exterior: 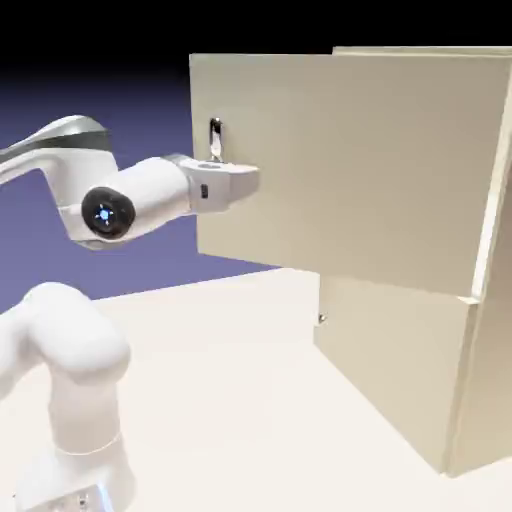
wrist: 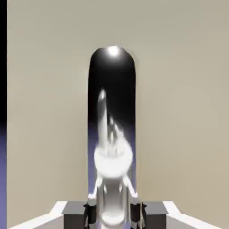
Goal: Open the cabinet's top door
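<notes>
tool (exterior: 222, 168) clamped on upright shiny metal handle (exterior: 215, 139) | large flat beige top door (exterior: 350, 170) ajar, hinge on exterior view's right | pull back toward arm base

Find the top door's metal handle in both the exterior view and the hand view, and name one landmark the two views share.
Exterior view: the handle stands upright in the upper left, near the free edge of the swung-out top door, just above the gripper.
Hand view: the handle fills the centre as a tall shiny bar, running down between the grey fingers.
Shared landmark: the beige door panel behind the handle.
</notes>
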Action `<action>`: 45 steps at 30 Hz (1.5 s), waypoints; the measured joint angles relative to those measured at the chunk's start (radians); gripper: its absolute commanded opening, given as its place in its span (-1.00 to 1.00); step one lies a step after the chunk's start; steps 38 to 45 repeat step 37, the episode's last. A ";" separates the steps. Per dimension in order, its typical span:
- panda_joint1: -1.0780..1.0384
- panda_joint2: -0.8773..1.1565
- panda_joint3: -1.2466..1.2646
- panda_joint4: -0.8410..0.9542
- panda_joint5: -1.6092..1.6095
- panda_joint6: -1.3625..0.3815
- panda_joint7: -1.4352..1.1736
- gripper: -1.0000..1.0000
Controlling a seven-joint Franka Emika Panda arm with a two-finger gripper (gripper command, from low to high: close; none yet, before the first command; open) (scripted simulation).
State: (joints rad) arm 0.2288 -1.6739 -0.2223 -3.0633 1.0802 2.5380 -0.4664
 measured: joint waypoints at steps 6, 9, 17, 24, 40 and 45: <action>-0.119 -0.059 -0.215 0.028 -0.189 -0.247 0.027 -1.00; -0.153 -0.060 -0.324 0.064 -0.276 -0.360 0.029 -1.00; -0.075 -0.088 -0.595 0.210 -0.554 -0.581 0.095 -1.00; 0.095 -0.089 -0.767 0.462 -0.721 -0.847 0.141 -1.00; 0.420 -0.036 -0.870 0.929 -0.786 -1.250 0.180 1.00; 0.420 -0.036 -0.870 0.929 -0.786 -1.250 0.180 1.00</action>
